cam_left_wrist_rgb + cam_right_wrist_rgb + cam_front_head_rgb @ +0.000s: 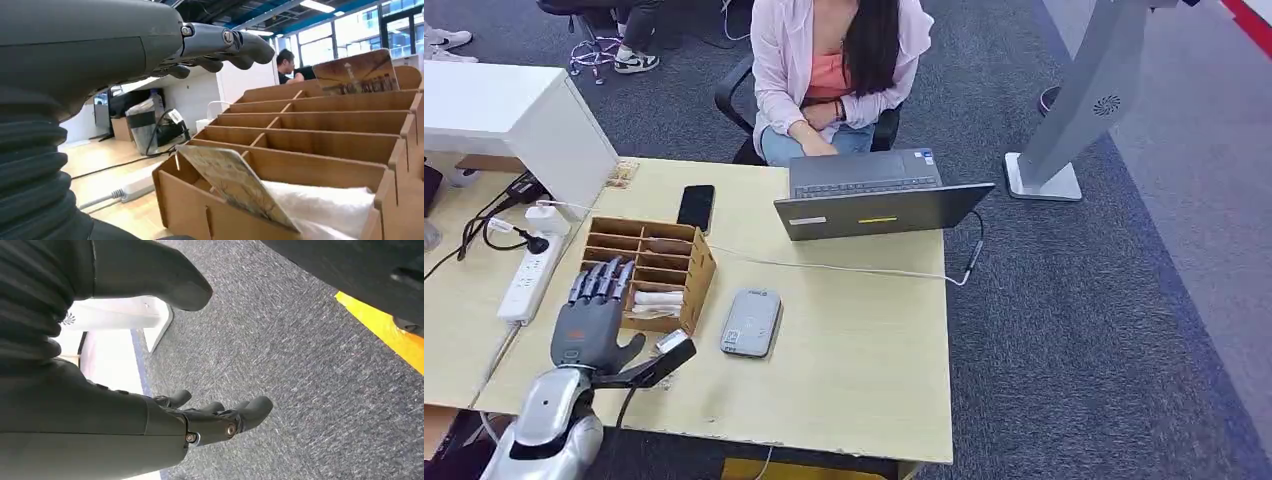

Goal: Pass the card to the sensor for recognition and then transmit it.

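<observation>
A wooden organizer box (699,268) with several compartments stands on the left part of the desk. My left hand (594,310) hovers over its near-left side, fingers stretched out and holding nothing. In the left wrist view a printed card (235,184) leans in the closest compartment beside white wrapping (320,202), below my fingers (225,42). A second card (356,71) stands upright in a far compartment. The grey card sensor (751,322) lies flat on the desk just right of the box. My right hand (210,420) hangs over the grey carpet with nothing in it.
A person (834,70) sits behind the desk at an open laptop (874,200). A black phone (696,207) lies behind the box. A white power strip (529,280) with cables lies to the left, by a white cabinet (514,115). A thin cable (844,268) crosses the desk.
</observation>
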Tool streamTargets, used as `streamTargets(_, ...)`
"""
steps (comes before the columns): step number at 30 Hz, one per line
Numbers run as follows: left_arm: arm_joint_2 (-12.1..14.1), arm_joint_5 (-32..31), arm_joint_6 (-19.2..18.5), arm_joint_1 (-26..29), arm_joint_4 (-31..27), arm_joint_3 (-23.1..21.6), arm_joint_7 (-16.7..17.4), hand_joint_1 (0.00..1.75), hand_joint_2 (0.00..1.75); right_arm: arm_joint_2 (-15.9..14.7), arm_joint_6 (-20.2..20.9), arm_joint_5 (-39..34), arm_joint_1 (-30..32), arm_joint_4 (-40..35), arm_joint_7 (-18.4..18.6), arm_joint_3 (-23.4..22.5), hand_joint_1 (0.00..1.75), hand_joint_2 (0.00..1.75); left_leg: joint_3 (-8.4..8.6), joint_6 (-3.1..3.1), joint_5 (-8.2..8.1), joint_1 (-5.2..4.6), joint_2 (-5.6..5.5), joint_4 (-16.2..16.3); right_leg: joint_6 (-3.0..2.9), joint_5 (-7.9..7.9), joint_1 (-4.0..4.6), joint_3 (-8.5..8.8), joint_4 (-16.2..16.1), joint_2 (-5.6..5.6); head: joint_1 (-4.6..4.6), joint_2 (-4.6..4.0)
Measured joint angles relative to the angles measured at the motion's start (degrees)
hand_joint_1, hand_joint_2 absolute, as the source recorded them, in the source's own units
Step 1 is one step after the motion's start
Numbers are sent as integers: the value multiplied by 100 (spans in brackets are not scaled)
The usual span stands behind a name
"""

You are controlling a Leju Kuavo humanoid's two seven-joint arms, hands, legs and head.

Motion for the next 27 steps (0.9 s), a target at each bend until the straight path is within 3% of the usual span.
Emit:
streamTargets(18, -98, -96, 142, -108, 205, 0, -107, 0, 175, 0, 0, 61, -8, 0, -13, 2, 0, 175, 0, 0, 0, 0, 1, 0, 0, 0, 0, 0, 0, 0, 0, 0)
streamTargets(19, -103, -96, 153, -109, 214, 0, -107, 175, 175, 0, 0, 61, -9, 0, -13, 2, 0, 175, 0, 0, 0, 0, 0, 0, 0, 0, 0, 0, 0, 0, -2, 0)
streamTargets(27, -107, -22, 186, -122, 260, 0, -214, 175, 175, 0, 0, 50, -14, 0, -15, 4, 0, 175, 0, 0, 0, 0, 0, 0, 0, 0, 0, 0, 0, 0, -2, 0)
